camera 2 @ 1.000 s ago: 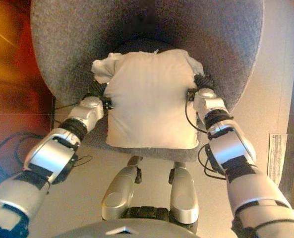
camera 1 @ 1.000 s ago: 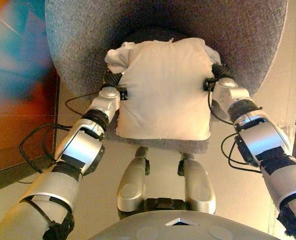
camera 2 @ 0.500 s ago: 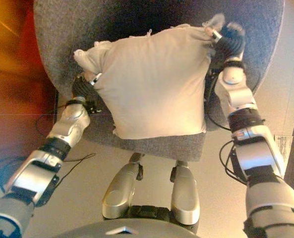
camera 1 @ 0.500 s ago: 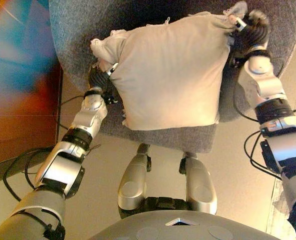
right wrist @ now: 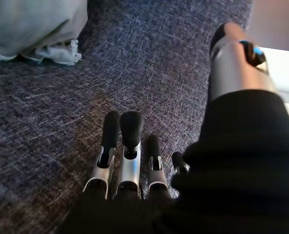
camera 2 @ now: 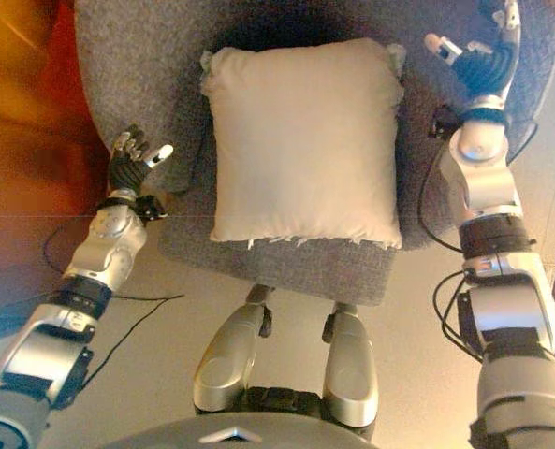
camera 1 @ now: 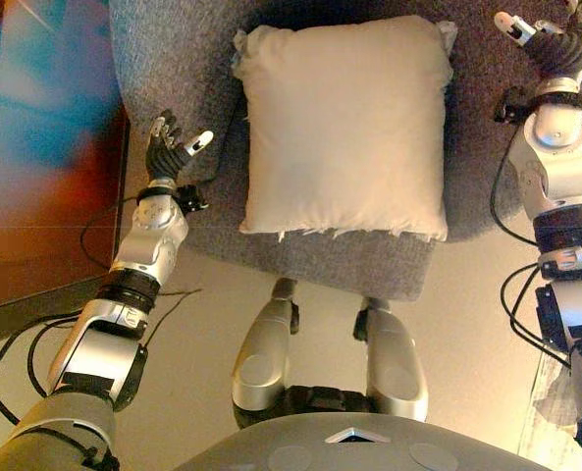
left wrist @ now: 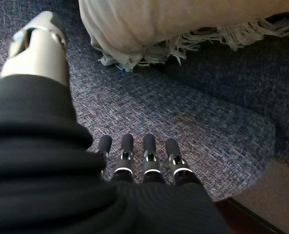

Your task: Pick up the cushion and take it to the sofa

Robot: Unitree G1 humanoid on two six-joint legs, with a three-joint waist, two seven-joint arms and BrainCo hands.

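Cushion (camera 1: 343, 123) lies flat on your grey sofa (camera 1: 173, 78), between both hands; your left hand (camera 1: 169, 149) and right hand (camera 1: 557, 44) are released, fingers relaxed, clear of it.

grey armchair (camera 1: 173, 59), beige floor (camera 1: 202, 324), reddish-brown panel (camera 1: 35, 147)

Living-room type space: grey woven sofa (camera 1: 173, 59) under both hands, cream fringed cushion (camera 1: 344, 123) lying between left hand (camera 1: 168, 152) and right hand (camera 1: 555, 44), smooth beige floor (camera 1: 467, 324) below.
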